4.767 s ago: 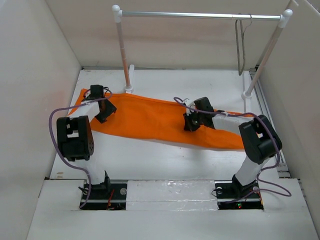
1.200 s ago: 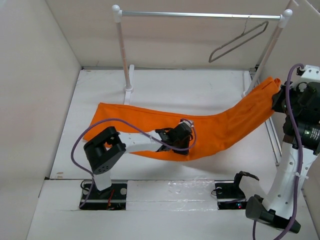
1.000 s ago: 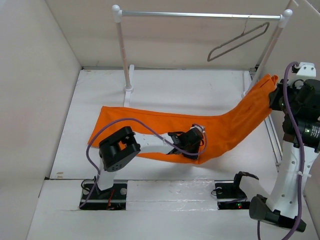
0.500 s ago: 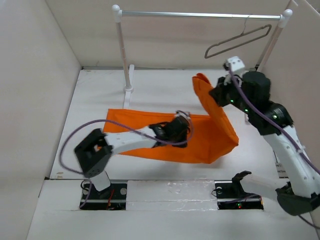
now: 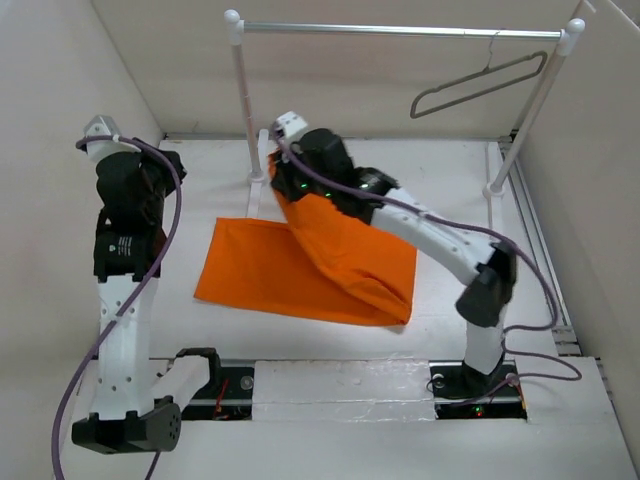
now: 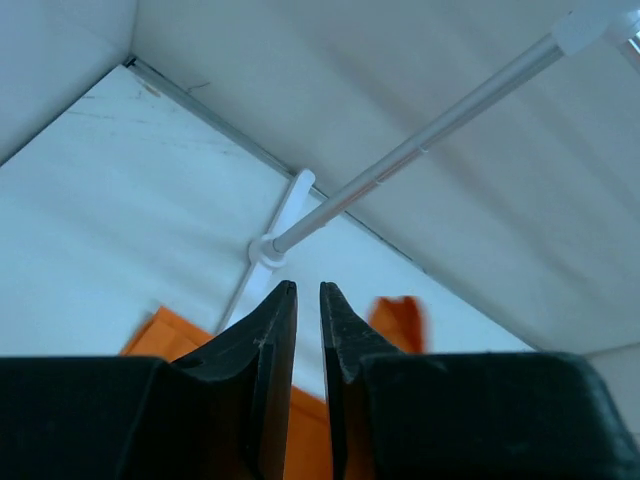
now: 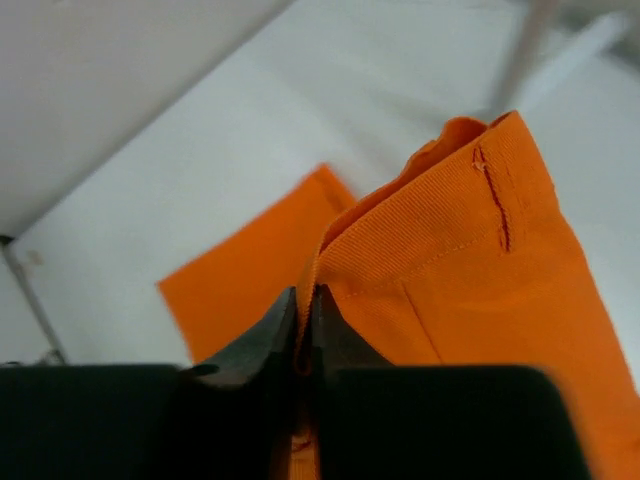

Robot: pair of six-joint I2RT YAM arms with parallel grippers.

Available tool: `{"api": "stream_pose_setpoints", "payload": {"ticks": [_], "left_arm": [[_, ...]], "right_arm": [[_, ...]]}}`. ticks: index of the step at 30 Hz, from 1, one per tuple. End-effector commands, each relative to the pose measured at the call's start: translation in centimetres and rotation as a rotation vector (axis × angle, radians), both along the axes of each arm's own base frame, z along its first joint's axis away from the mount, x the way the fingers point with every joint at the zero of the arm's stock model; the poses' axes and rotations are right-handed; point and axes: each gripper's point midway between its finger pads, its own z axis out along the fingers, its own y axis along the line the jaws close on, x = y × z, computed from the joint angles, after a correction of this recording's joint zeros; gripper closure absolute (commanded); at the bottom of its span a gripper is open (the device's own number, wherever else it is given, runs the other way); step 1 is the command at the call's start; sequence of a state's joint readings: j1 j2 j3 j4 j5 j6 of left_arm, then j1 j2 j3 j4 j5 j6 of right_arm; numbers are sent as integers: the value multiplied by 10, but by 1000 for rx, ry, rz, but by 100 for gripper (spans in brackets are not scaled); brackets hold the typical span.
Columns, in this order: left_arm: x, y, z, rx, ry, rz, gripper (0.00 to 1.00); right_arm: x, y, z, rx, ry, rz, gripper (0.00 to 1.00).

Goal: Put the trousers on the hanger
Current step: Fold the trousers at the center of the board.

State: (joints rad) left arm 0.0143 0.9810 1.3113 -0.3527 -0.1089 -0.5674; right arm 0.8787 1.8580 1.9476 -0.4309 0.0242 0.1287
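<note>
The orange trousers (image 5: 300, 270) lie folded on the white table. One end is lifted toward the left post. My right gripper (image 5: 281, 166) is shut on that raised end, and the right wrist view shows the cloth edge (image 7: 450, 270) pinched between its jaws (image 7: 303, 300). My left gripper (image 5: 166, 163) is raised at the far left, well apart from the cloth. Its jaws (image 6: 308, 290) are almost together with nothing between them, and orange cloth (image 6: 398, 315) shows beyond them. The grey hanger (image 5: 480, 73) hangs tilted from the right end of the rail, untouched.
A silver rail (image 5: 400, 30) spans the back on two white posts, the left one (image 5: 245, 110) right beside my right gripper and the right one (image 5: 530, 110) below the hanger. Plain walls enclose the table on the left, right and back.
My right gripper has swept left across the table with the trouser end, folding the cloth over itself. My left arm has lifted off the trousers and swung up to the far left.
</note>
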Motion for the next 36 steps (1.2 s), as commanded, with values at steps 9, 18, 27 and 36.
{"api": "stream_pose_setpoints", "payload": {"ticks": [9,18,27,36], "left_arm": [[3,16,24,84,33,61,84],[21,-55,-117,-28,268,-274,70],[8,-114,-282,-172,617,-418,70],[-22,-40,-353,-367,783,-214,70]], "right_arm": [[-93,165,-86,93,165,460,23],[-104,0,-148,-76,223,275,87],[-131,-138,-233,-292,347,71,100],[-198,-167,-303,-423,466,60,100]]}}
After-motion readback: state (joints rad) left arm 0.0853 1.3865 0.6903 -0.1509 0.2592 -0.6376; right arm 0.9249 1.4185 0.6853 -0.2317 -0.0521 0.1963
